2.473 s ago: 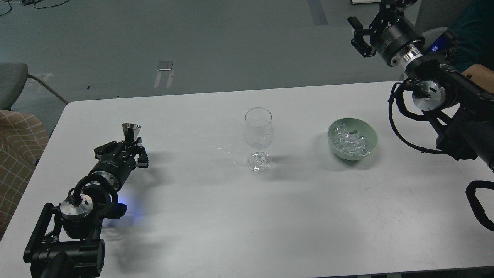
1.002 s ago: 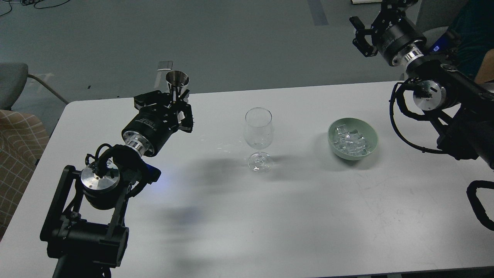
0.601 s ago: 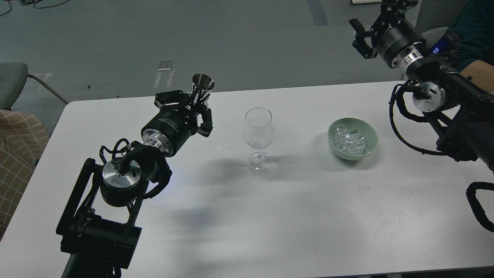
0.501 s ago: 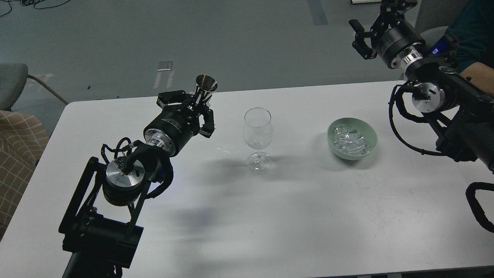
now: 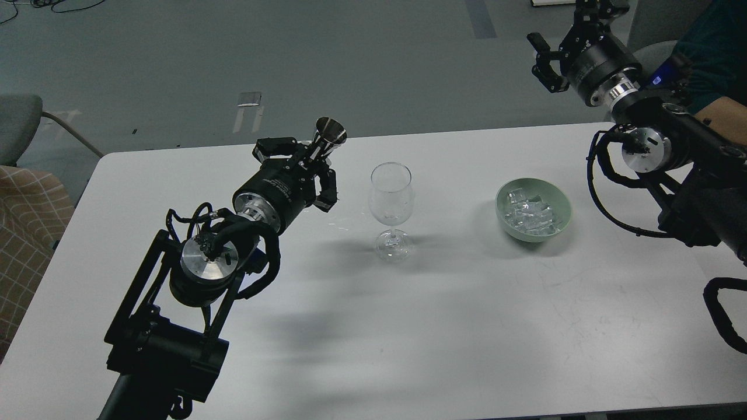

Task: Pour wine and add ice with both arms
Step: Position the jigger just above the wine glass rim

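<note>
My left gripper (image 5: 312, 158) is shut on a small steel cone-shaped measuring cup (image 5: 328, 134), held tilted above the table just left of a clear stemmed glass (image 5: 391, 195). The glass stands upright at the table's middle. I cannot make out any wine in the cup or in the glass. A pale green bowl (image 5: 561, 205) right of the glass holds several clear ice cubes (image 5: 530, 213). My right gripper (image 5: 559, 55) is open and empty, raised high beyond the table's far right edge, well above and behind the bowl.
The white table (image 5: 408, 326) has a few wet drops (image 5: 338, 224) left of the glass foot. A chair with a checked cushion (image 5: 23, 210) stands at the left edge. A person's arm (image 5: 721, 108) shows behind my right arm.
My left arm has lifted the steel cup off the table's left side and carried it up and to the right, close to the glass, tilting it slightly. My right arm has barely moved.
</note>
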